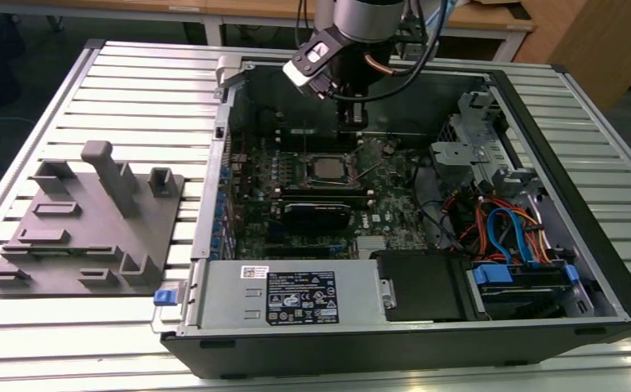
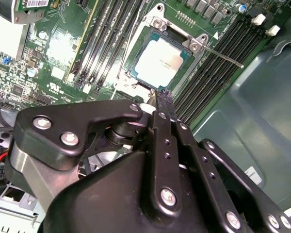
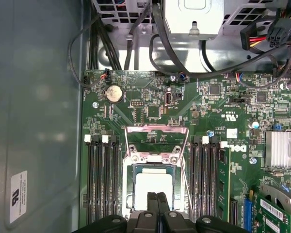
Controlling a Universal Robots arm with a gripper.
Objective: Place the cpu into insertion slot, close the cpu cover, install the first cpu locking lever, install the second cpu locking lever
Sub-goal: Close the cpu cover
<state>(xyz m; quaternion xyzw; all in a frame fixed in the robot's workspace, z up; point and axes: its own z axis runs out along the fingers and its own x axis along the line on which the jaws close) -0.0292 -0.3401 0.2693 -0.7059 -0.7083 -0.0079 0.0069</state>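
You had the open PC case filling the centre and right of the exterior view, w/ the green board inside and the gripper at upper centre over the insertion slot. In the first wrist view the cpu cover stood open, clear of the slot, and the cpu sat in the slot. Fingers were together, tips well above the cpu.
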